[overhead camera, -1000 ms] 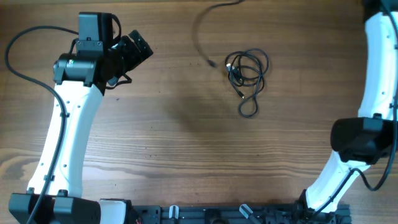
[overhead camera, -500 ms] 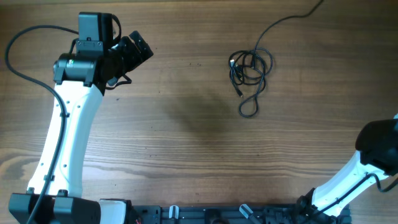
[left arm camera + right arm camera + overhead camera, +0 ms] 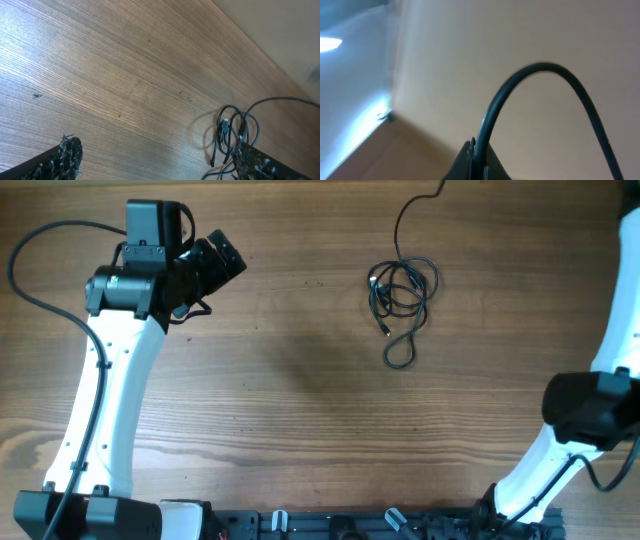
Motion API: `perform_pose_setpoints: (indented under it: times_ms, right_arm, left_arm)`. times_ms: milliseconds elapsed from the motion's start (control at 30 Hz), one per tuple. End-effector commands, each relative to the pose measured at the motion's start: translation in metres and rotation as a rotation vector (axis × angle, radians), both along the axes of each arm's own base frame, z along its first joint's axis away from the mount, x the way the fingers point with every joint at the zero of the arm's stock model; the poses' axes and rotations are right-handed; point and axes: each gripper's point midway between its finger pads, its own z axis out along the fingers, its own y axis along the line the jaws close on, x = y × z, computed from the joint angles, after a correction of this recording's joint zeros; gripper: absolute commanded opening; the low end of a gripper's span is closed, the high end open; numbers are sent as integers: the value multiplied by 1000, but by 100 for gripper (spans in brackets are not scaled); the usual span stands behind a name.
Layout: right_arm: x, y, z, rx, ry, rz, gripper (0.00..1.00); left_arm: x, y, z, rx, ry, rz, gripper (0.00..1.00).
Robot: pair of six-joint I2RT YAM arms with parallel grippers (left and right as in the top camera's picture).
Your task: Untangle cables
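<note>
Right claw [image 3: 477, 162] is closed on a thin black cord [image 3: 540, 67], which rises from between its fingers in an arch. This claw is outside the overhead view, somewhere past the far right corner of the table [image 3: 300, 390]. From that side one strand [image 3: 399, 235] runs down to the heap of loops [image 3: 402, 288], which lies on the wood at the far side, right of the middle. A long tail loop [image 3: 398, 358] points from it toward the near side. To do this step well, I think the move should be slow and go up and away from the heap. Then the held cord, already free of the loops, can move off without dragging the whole heap or tightening a knot. If the heap begins to lift, it is better to stop. Left claw [image 3: 215, 262] is wide open and holds nothing, well apart from the heap on the left side; it could come to press the loops down. By count: two arms, two claws, one heap, one strand hanging over it, one tail loop. How many cords are inside the heap I cannot tell surely.
</note>
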Motion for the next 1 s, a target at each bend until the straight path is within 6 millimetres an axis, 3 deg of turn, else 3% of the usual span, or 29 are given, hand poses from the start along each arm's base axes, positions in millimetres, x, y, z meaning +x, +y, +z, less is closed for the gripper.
perform_pose_setpoints:
  times_ms: [0,200,333,467,600,733,833,900,967]
  right_arm:
    - [-57,26,76,118,-123,124,4]
    - [-85,23,123,372,-167,215,4]
    - [-79,15,127,387,-206,150,4]
    - [-49,-1,102,313,-156,-5,4]
    - [-31,-32,90,309,-128,-159,5]
    - [-49,-64,115,390,-216,-172,4]
    - [-58,-95,119,430,-218,-201,4]
    - [-50,-122,100,403,-144,-272,4]
    - [-35,-147,68,325,-49,-394,4]
  left_arm:
    - [1,2,-3,28,4,-10,98]
    - [0,2,-4,28,8,-10,98]
    - [-2,3,-5,29,17,-10,98]
    - [-2,3,-5,30,21,-10,98]
    - [-2,3,-5,30,21,-10,98]
    - [-2,3,-5,30,20,-10,98]
    - [-2,3,-5,30,20,-10,98]
    - [-2,3,-5,30,20,-10,98]
    - [-2,3,-5,30,21,-10,98]
